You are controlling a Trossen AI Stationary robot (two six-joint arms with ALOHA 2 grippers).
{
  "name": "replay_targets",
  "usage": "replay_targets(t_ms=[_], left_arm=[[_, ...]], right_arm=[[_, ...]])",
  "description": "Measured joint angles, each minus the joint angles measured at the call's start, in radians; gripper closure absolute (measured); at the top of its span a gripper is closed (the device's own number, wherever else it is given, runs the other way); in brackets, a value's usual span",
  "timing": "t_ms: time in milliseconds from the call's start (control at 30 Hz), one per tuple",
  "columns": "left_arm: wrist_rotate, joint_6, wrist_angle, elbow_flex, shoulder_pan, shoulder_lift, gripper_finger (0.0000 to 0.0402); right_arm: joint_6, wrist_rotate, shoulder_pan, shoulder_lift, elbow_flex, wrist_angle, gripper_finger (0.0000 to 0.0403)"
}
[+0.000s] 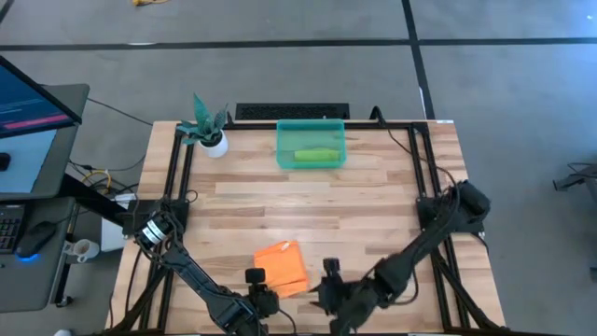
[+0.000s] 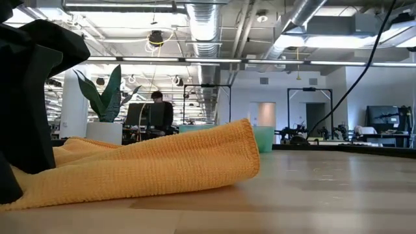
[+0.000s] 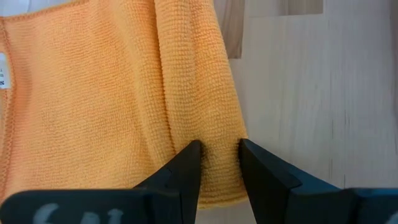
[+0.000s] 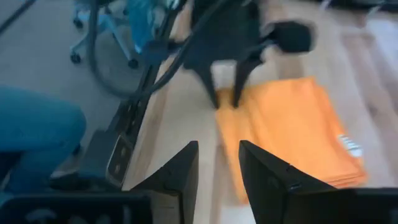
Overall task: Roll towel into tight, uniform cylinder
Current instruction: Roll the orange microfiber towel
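Note:
An orange towel lies folded on the wooden table near its near edge. It also shows in the low view, with one edge humped up. My left gripper stands at the towel's near end, shut on a ridge of the cloth. In the right wrist view it shows as the dark gripper pointing down onto the towel. My right gripper is open and empty, well above the table just right of the towel. My left gripper pinches a raised fold of the towel between its two fingers, near the towel's near end and beside its long folded edge. The fold holds more than one layer. The fingers come from above, pointing down. The rest of the towel lies slack on the table.
A teal bin holding a green object stands at the far middle of the table. A small potted plant stands at the far left. Bare wood lies between them and the towel. A person's leg in blue shows beyond the table's near edge.

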Motion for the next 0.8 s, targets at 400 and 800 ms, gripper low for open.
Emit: replay_targets(t_ms=[400,800], left_arm=[[-0.005,-0.013,0.020,-0.001,-0.002,0.000,0.0297],[0.000,-0.011,0.023,-0.001,-0.002,0.000,0.0297]], right_arm=[[-0.050,-0.177,-0.053,0.145,0.000,0.121,0.0315],[0.052,-0.285,-0.149,0.213,0.000,0.139,0.0382]])
